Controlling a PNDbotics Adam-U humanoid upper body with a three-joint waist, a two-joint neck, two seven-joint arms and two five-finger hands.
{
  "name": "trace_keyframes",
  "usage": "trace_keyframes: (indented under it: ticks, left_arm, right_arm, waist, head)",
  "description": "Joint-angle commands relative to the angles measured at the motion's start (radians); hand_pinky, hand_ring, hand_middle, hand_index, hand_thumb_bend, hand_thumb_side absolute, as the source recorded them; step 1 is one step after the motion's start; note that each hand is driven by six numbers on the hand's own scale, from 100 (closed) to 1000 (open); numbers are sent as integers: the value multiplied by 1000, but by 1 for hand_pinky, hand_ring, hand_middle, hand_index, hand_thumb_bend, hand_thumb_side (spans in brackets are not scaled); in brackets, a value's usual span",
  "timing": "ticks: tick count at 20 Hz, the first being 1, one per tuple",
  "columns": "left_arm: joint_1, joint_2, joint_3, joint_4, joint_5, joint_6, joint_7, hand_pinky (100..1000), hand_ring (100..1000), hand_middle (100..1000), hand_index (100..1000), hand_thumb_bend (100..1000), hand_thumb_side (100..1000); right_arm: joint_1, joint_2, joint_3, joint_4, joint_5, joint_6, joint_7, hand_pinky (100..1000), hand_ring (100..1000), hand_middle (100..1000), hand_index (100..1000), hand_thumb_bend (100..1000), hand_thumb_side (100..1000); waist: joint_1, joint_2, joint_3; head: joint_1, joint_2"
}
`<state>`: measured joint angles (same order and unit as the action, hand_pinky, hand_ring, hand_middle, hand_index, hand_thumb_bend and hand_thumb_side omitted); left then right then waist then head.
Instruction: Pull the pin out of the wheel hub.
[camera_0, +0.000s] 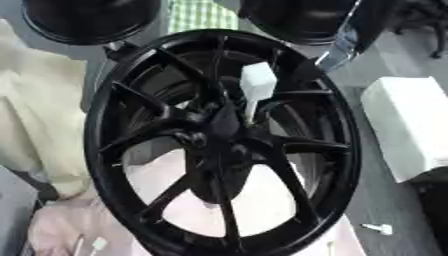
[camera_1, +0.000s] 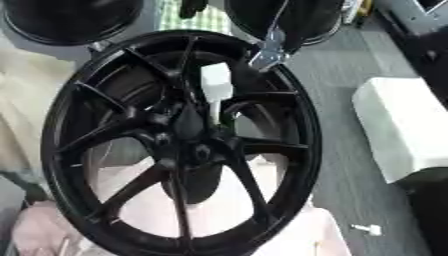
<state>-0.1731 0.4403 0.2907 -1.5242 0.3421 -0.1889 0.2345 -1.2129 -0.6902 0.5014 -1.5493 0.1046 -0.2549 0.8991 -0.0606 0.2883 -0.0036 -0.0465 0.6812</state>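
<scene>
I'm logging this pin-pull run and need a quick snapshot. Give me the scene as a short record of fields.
wheel: black spoked wheel, fills most of the view
pin: white pin, blocky head, thin shaft running down to the hub
pin state: appears still in the hub, nothing touching it
robot hands: metal gripper visible at the wheel rim, top right
loose item: small white part lying on grey surface, lower right
other: white block to the right

No text, label, brand, number or sign can be read anywhere, neither on the black wheel hub (camera_0: 223, 145) nor on the white pin (camera_0: 256, 87) standing in it, and the white block (camera_1: 398, 127) beside it, blurred as it is, seems plain too.
</scene>
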Motion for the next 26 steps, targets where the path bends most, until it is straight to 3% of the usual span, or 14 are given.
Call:
trace_keyframes:
  ticks: [1,12,17,26]
  left_arm:
    - [-7,26,0,-16,-3,-1,-5,774,654,588,744,678,578]
    - [-8,26,-3,-16,-3,0,-10,775,654,589,744,678,579]
    - [-7,25,-3,-16,-4,0,-10,776,655,590,745,679,579]
    - [-10,23,-6,-16,-7,1,-13,777,655,591,745,678,581]
  right_arm:
    - [-12,-12,8,8,-3,-3,8,873,848,794,861,539,426]
    - [3,-15,16,-6,-9,21,8,868,844,791,861,531,420]
    - [7,-11,4,11,44,60,-12,851,824,769,852,502,393]
    - [29,25,28,66,133,109,-104,835,799,738,841,497,385]
  waist:
    - [5,-14,3]
    - [5,-13,5]
    - [6,-11,5]
    - [9,4,6]
  head:
    - [5,-15]
    - [19,-10]
    - [17,-8]
    - [14,-6]
